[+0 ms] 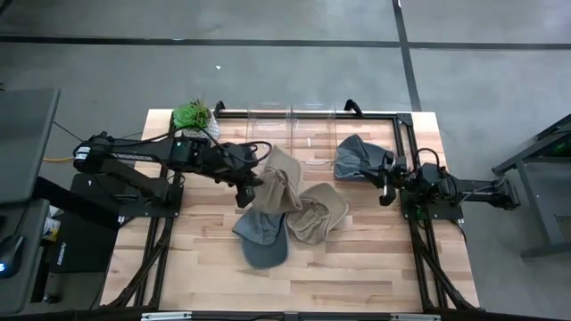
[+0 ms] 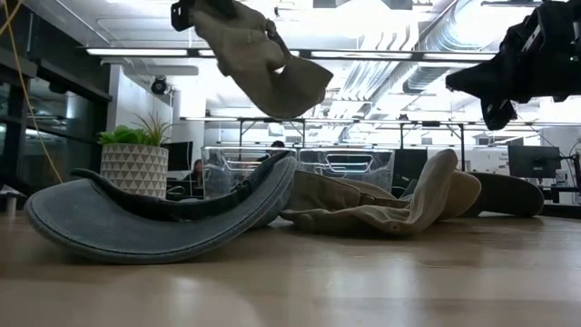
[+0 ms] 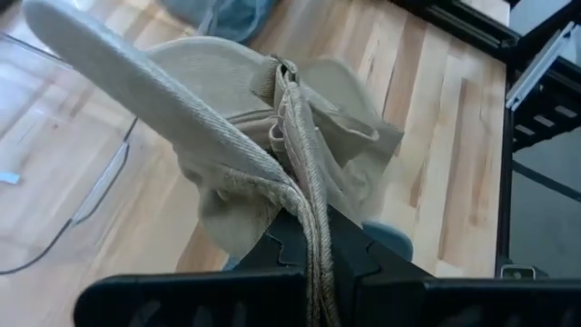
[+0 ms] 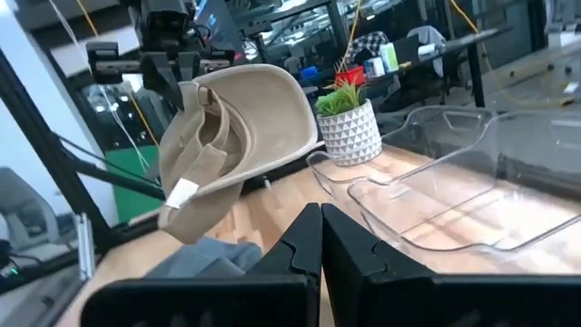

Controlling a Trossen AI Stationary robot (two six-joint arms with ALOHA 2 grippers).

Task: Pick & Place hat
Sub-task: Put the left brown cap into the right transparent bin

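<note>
A pale wood table [image 1: 357,267] under office lights, desks and monitors beyond it. Left gripper [image 1: 243,189] is up off the wood, clenched on a tan cap [image 1: 278,178]. The left wrist view shows the cap's [image 3: 227,136] side rim pinched between the dark fingers [image 3: 300,254], crown and brim hanging forward of them. From table level the cap [image 2: 259,54] swings high in the air, clear of everything below. The right wrist camera catches it too [image 4: 231,136], dangling from the left gripper [image 4: 168,68].

Directly beneath that gripper, a grey cap [image 1: 263,236] lies on the table, brim curling up in the low view [image 2: 154,218]. Just beside it, on the side toward the right arm, a second tan cap [image 1: 319,216] sprawls flat [image 2: 390,204].

Beyond the held cap, along the table's far edge, clear bins [image 1: 290,129] sit in a row; the right wrist view shows their walls [image 4: 454,200] with a potted plant [image 4: 349,123] beside them. In the overhead view that plant [image 1: 192,116] stands close to the left arm's far side.

Right gripper [image 1: 385,185] waits near the right edge, fingers [image 4: 304,254] pressed together on nothing. A dark grey cap [image 1: 357,156] lies right by it, on the bin side.
</note>
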